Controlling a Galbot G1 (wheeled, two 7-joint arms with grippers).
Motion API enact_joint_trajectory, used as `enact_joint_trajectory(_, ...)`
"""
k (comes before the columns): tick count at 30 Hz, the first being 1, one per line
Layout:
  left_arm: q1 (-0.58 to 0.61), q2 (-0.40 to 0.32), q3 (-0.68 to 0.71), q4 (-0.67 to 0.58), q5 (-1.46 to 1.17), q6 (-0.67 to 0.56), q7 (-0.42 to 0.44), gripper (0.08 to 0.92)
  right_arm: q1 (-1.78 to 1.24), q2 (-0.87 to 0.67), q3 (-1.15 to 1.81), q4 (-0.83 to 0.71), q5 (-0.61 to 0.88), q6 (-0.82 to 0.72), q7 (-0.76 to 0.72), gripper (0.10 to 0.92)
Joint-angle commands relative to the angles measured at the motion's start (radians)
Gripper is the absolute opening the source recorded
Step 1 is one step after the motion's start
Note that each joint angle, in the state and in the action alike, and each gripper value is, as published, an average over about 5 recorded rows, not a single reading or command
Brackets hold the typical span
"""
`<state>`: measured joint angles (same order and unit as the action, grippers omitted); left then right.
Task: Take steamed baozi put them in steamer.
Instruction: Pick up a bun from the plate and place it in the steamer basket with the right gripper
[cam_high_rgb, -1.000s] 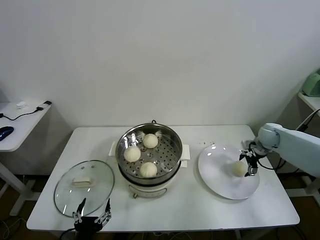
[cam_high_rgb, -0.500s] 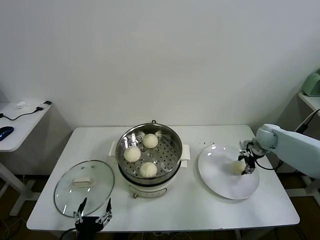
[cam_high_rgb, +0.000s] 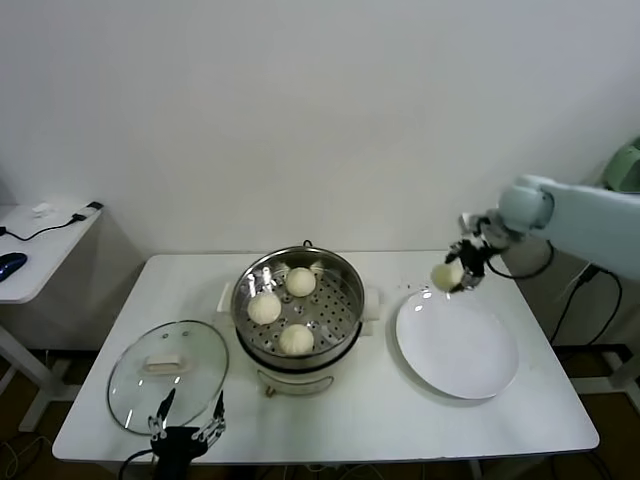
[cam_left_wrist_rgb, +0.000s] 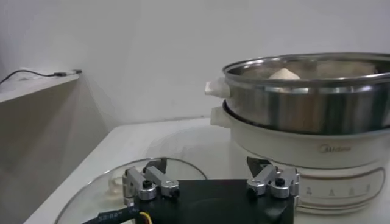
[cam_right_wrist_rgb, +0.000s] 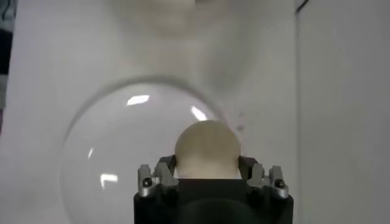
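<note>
At the right of the frame, above the plate's (cam_high_rgb: 457, 345) far rim, the right gripper (cam_high_rgb: 460, 270) clamps the last baozi (cam_high_rgb: 446, 274), with the steamer (cam_high_rgb: 297, 305) lying leftward, centre frame.

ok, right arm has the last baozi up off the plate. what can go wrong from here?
1. The right gripper holds the soft baozi in mid-air above the plate; it could slip or squash.
2. Three buns already sit in the steamer; only the near-right part of the tray looks free, so a loose drop may hit one.
</note>
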<state>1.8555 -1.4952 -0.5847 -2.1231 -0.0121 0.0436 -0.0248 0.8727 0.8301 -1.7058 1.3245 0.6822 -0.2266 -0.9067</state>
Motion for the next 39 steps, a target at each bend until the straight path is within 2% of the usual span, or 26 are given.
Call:
enact_joint_trajectory(1, -0.002, 0.002, 0.002, -0.003, 0.0, 0.0, 0.0, 0.823, 0.338, 0.263, -0.139, 0.239, 0.441, -0.118, 0.1, 0.67)
enact_joint_trajectory(5, -0.007, 0.003, 0.004, -0.004, -0.001, 0.0, 0.0, 0.823, 0.25, 0.372, -0.102, 0.232, 0.474, -0.156, 0.156, 0.67)
enact_joint_trajectory(11, -0.016, 0.003, 0.003, -0.001, -0.003, 0.0, 0.0, 0.823, 0.067, 0.463, -0.084, 0.147, 0.411, -0.186, 0.207, 0.67)
enact_joint_trajectory(22, -0.016, 0.01, -0.003, 0.003, -0.011, -0.001, 0.0, 0.823, -0.101, 0.456, -0.091, 0.046, 0.284, -0.207, 0.244, 0.67)
enact_joint_trajectory(35, -0.014, 0.006, 0.01, 0.007, -0.008, -0.003, -0.002, 0.823, -0.171, 0.441, -0.051, 0.014, 0.243, -0.207, 0.255, 0.672)
enact_joint_trajectory(39, -0.011, 0.006, 0.008, 0.006, -0.008, -0.004, -0.002, 0.823, -0.165, 0.441, -0.04, 0.01, 0.235, -0.187, 0.239, 0.714)
